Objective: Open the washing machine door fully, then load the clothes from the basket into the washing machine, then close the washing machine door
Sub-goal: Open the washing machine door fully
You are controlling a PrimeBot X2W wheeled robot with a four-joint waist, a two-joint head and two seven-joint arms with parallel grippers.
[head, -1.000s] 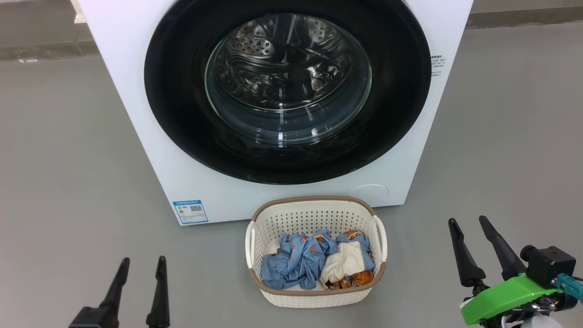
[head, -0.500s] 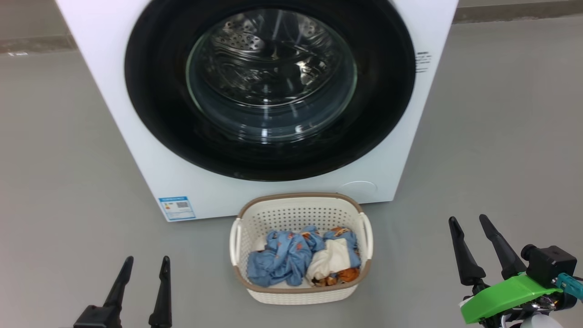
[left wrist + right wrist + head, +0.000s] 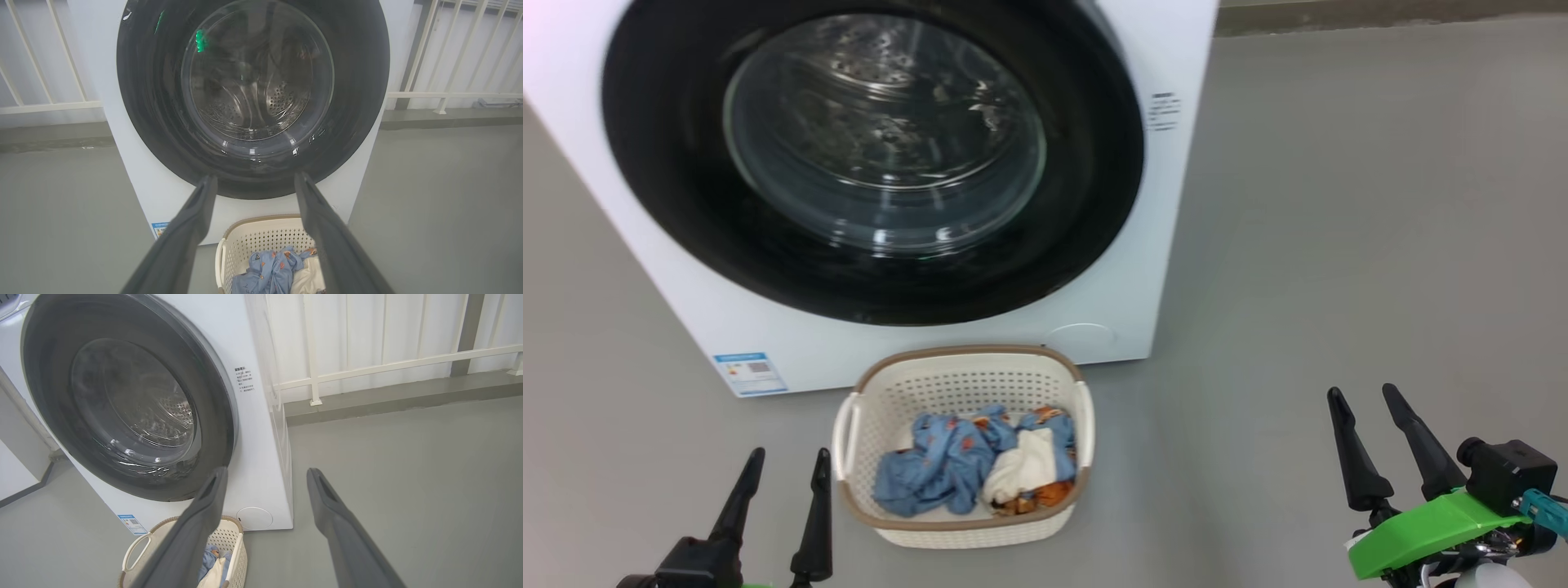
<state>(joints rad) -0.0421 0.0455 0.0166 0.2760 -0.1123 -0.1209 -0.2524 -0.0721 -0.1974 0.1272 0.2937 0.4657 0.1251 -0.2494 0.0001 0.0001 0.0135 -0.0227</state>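
Note:
The white washing machine point(image 3: 1168, 269) stands at upper left in the head view, its round black-rimmed door point(image 3: 874, 269) shut flat against the front. The cream basket point(image 3: 964, 363) sits on the floor just before it, holding the light-blue, cream and orange clothes point(image 3: 976, 461). My left gripper point(image 3: 790, 460) is open at the bottom, just left of the basket. My right gripper point(image 3: 1360, 394) is open at lower right, well clear of the basket. The left wrist view faces the door point(image 3: 253, 179) and basket point(image 3: 261, 237). The right wrist view shows the door point(image 3: 126, 396) and basket point(image 3: 233, 547) from the right.
Grey floor point(image 3: 1339, 245) spreads wide to the right of the machine. A blue label point(image 3: 739, 371) marks the machine's lower front. White railings point(image 3: 388, 365) and a low kerb point(image 3: 408, 398) run behind the machine.
The head camera has swung right, so the machine and basket sit further left in the picture. Both grippers stay open in about the same places.

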